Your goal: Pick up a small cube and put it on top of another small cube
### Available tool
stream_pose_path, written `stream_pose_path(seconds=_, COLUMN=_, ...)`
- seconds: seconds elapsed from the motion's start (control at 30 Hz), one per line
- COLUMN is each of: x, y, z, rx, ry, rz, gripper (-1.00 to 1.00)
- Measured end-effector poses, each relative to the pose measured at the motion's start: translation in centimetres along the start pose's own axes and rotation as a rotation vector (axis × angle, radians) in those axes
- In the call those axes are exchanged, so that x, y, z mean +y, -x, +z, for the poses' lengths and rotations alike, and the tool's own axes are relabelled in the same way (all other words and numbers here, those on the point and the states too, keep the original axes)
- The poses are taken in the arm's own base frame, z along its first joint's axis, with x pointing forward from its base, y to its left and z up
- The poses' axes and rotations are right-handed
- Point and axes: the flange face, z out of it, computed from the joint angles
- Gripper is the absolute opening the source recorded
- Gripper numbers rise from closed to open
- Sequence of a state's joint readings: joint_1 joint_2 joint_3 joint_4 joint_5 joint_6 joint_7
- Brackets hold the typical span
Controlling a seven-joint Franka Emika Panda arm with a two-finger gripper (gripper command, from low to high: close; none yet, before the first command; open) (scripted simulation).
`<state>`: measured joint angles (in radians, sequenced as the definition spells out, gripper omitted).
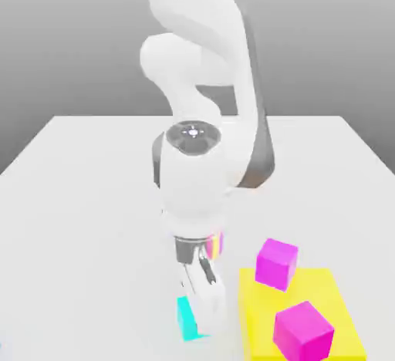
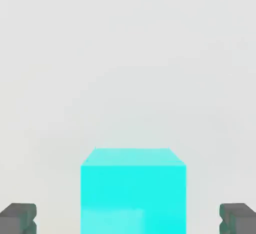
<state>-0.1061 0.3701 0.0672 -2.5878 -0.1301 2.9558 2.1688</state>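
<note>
Over the white table (image 1: 85, 190), the hand (image 2: 128, 218) spreads wide around the cyan cube (image 2: 132, 193), gripping nothing.

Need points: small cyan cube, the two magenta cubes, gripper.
Small cyan cube (image 2: 133, 190): hand view, front face.
Upper magenta cube (image 1: 276, 263): exterior view, front face; it stands at the yellow slab's far edge.
Nearer magenta cube (image 1: 304, 331): exterior view, front face, on the slab.
Gripper (image 2: 128, 218): hand view, midway between open fingertips.
</note>
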Motion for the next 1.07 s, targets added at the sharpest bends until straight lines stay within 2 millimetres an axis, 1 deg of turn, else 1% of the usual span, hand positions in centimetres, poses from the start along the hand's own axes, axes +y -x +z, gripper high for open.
stream_pose_path(seconds=0.17, x=0.0, y=0.0, z=0.0, rx=-0.001, ry=-0.002, rz=0.0, gripper=-1.0)
stream_pose_path(seconds=0.2, x=0.0, y=0.0, z=0.3, rx=-0.001, ry=-0.002, rz=0.0, gripper=-1.0)
stream_pose_path(seconds=0.23, x=0.0, y=0.0, z=-0.1, rx=-0.001, ry=-0.002, rz=0.0, gripper=-1.0)
stream_pose_path(seconds=0.3, x=-0.1, y=0.1, z=-1.9, rx=-0.001, ry=-0.002, rz=0.0, gripper=-1.0)
stream_pose_path(seconds=0.4, x=-0.1, y=0.0, z=-5.0, rx=-0.001, ry=-0.002, rz=0.0, gripper=-1.0)
stream_pose_path(seconds=0.43, x=-0.1, y=0.3, z=-6.1, rx=-0.001, ry=-0.002, rz=-0.012, gripper=-1.0)
stream_pose_path(seconds=0.5, x=-0.9, y=2.7, z=-7.9, rx=-0.003, ry=0.0, rz=-0.102, gripper=-1.0)
stream_pose_path(seconds=0.63, x=-2.2, y=8.3, z=-11.9, rx=-0.005, ry=0.003, rz=-0.315, gripper=-1.0)
stream_pose_path(seconds=0.73, x=-2.4, y=12.6, z=-15.3, rx=-0.005, ry=0.002, rz=-0.478, gripper=-1.0)
stream_pose_path(seconds=0.8, x=-2.2, y=15.4, z=-17.8, rx=-0.004, ry=0.001, rz=-0.586, gripper=-1.0)
stream_pose_path(seconds=0.83, x=-2.1, y=16.3, z=-18.2, rx=-0.003, ry=0.0, rz=-0.623, gripper=-1.0)
stream_pose_path(seconds=0.87, x=-2.1, y=16.8, z=-17.4, rx=-0.003, ry=0.0, rz=-0.641, gripper=-1.0)
stream_pose_path(seconds=0.93, x=-2.1, y=17.1, z=-14.4, rx=-0.002, ry=0.0, rz=-0.655, gripper=-1.0)
stream_pose_path(seconds=0.97, x=-2.0, y=17.2, z=-13.5, rx=-0.003, ry=0.0, rz=-0.658, gripper=1.0)
stream_pose_path(seconds=1.07, x=-2.0, y=17.2, z=-13.5, rx=-0.003, ry=0.0, rz=-0.658, gripper=1.0)
